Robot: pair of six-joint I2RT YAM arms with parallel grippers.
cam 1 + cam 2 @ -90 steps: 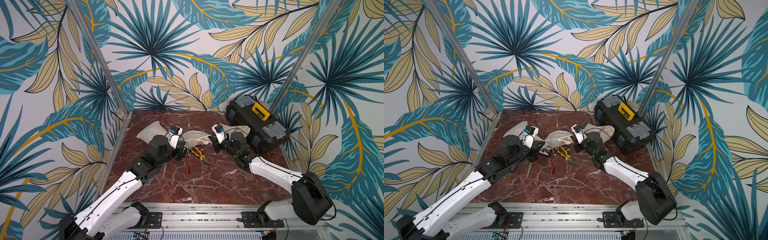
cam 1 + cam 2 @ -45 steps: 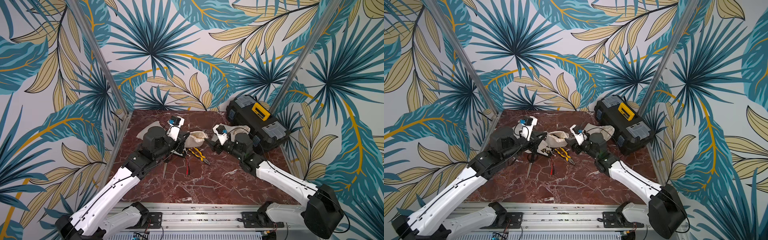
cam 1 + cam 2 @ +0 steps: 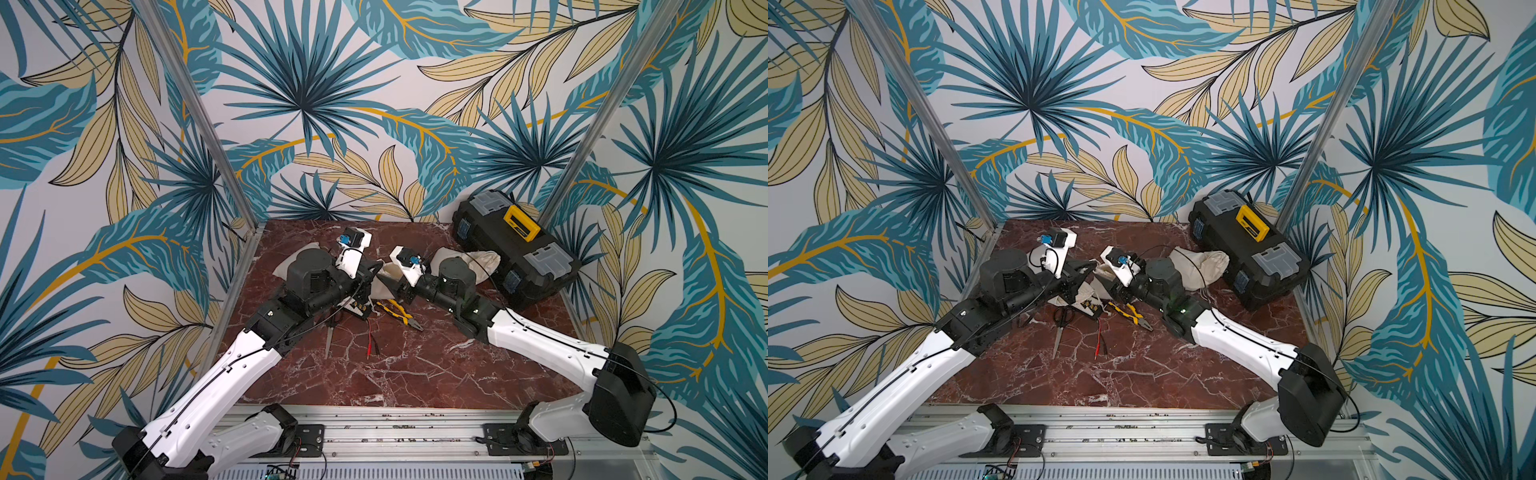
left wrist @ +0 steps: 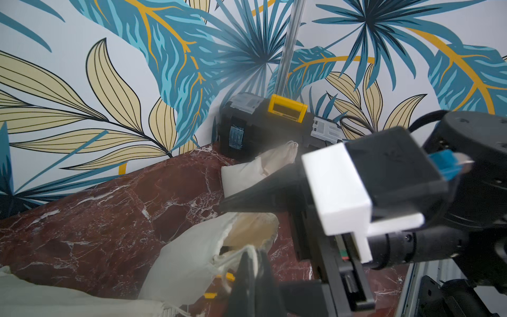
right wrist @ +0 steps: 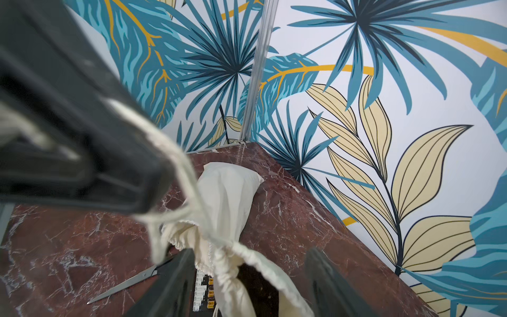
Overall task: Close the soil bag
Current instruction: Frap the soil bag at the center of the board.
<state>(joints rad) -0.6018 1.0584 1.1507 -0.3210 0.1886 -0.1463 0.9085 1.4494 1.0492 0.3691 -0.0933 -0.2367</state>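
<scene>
The soil bag (image 3: 383,275) is a cream cloth drawstring sack in the middle of the marble table, between the two grippers. Its mouth is half gathered, and dark soil (image 5: 259,277) shows inside. My left gripper (image 4: 253,262) is shut on the bag's white drawstring (image 5: 175,156), which runs taut from its tip down to the mouth. My right gripper (image 5: 250,251) is open, with one finger on each side of the bag's puckered rim (image 5: 233,255). In both top views the two grippers meet tip to tip over the bag (image 3: 1100,272).
A second cream sack (image 3: 478,261) lies by the black toolbox (image 3: 515,245) with a yellow handle. Another sack (image 5: 230,181) lies at the back left. Scissors (image 3: 1061,328), yellow pliers (image 3: 1129,313), red probes (image 3: 370,340) and a connector board (image 5: 203,291) lie just in front of the bag.
My right gripper has let go and opened, and has shifted left around the bag's mouth. My left gripper has risen with the drawstring, and the mouth has opened wider.
</scene>
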